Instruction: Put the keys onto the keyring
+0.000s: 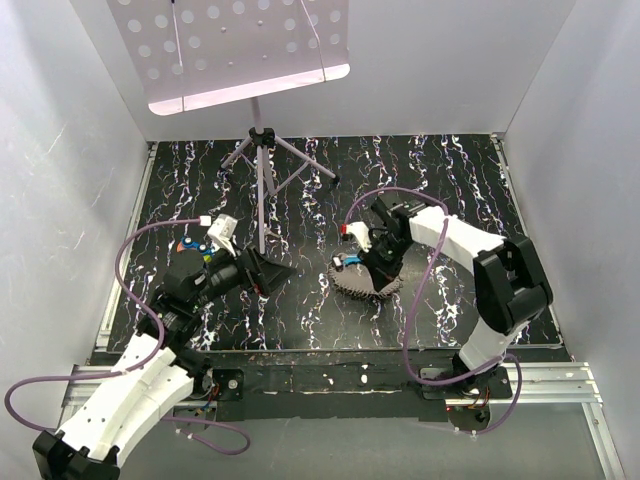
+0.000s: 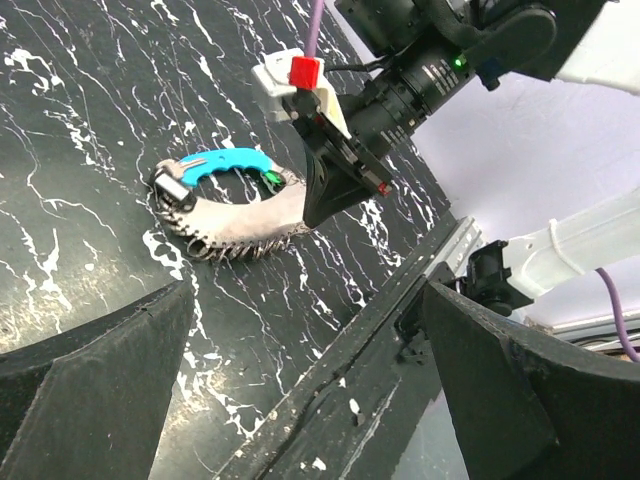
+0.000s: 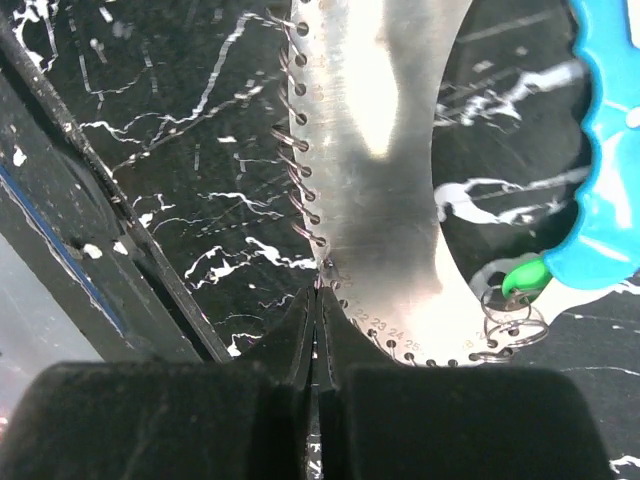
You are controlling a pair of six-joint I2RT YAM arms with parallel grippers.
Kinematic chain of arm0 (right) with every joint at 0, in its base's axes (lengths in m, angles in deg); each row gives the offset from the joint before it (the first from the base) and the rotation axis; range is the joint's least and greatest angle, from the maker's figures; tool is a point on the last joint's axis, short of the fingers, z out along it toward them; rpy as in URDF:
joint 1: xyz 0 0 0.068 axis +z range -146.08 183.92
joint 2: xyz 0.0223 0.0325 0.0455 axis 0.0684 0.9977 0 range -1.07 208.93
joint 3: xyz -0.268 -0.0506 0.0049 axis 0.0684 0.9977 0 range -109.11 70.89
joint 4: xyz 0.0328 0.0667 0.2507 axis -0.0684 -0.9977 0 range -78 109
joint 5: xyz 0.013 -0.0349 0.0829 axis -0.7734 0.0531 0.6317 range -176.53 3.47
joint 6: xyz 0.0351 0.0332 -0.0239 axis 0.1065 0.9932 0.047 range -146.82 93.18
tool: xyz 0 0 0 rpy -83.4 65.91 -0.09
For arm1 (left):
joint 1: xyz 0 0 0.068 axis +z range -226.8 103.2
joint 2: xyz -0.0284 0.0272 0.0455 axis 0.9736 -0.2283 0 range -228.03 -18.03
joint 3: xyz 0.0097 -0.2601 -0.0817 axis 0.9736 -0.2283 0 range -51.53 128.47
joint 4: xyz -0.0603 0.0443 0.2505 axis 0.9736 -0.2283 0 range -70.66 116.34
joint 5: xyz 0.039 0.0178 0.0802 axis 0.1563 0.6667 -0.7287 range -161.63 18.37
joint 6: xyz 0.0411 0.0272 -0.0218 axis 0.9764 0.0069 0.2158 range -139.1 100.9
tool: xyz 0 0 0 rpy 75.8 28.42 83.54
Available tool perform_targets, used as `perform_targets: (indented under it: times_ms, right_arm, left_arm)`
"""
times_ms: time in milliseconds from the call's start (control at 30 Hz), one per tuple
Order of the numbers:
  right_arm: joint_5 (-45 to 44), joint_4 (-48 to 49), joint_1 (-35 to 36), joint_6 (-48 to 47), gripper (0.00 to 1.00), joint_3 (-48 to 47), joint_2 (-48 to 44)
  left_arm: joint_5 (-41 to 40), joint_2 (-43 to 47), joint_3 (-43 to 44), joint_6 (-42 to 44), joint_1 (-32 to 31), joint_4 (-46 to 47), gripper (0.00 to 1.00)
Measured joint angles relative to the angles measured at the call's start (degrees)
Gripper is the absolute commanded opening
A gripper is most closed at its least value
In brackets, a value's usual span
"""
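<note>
The keyring (image 1: 352,278) is a crescent metal plate (image 3: 380,150) with numbered holes, small wire rings (image 3: 508,322) along its edge and a bright blue handle (image 3: 605,200). It lies flat on the marbled table, right of centre. My right gripper (image 1: 372,275) is shut, its tips (image 3: 318,292) meeting at the plate's outer edge by one wire ring; I cannot tell whether that ring is pinched. The left wrist view shows the keyring (image 2: 240,222) and the right gripper (image 2: 310,212) too. The keys (image 1: 196,248), small blue and orange pieces, lie left of my left wrist. My left gripper (image 1: 275,270) hovers wide open and empty.
A music stand (image 1: 250,50) on a tripod (image 1: 262,150) rises at the back centre. White walls close in the table on three sides. A metal rail (image 2: 400,300) runs along the near table edge. Purple cables loop beside both arms.
</note>
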Motion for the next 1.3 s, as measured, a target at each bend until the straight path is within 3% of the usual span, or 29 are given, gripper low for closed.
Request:
perform_targets:
  times_ms: [300, 467, 533, 633, 700, 1100, 1300]
  right_arm:
    - [-2.16, 3.13, 4.96, -7.1, 0.01, 5.4, -9.77]
    - [-5.18, 5.33, 4.94, -9.05, 0.02, 10.12, -10.05]
    - [-6.19, 5.95, 4.94, -9.14, 0.07, 10.99, -9.53]
    - [-6.86, 6.43, 4.46, -8.83, 0.31, 11.34, -8.94]
    - [-6.34, 6.49, 3.63, -8.44, 0.37, 11.3, -8.96]
    - [3.93, 2.05, -14.01, -7.26, 0.47, 6.08, -15.39]
    - [6.64, 1.7, -28.5, -3.02, 0.47, 1.11, -12.87]
  left_arm:
    - [-0.42, 2.4, -0.92, -3.74, -0.66, -2.49, 0.99]
    - [-0.81, 0.22, -1.03, -4.5, -1.38, -2.93, 1.0]
    - [-1.05, -1.11, -1.03, -4.81, -1.68, -2.95, 1.0]
    - [-1.29, -2.62, -1.05, -4.85, -2.21, -3.19, 1.0]
    - [-1.44, -2.95, -1.05, -4.83, -2.45, -3.43, 1.0]
    - [-2.38, -4.2, -0.7, -1.46, -2.56, -4.44, 0.99]
    - [-2.69, -6.82, 3.23, 3.5, -2.58, -6.47, 0.99]
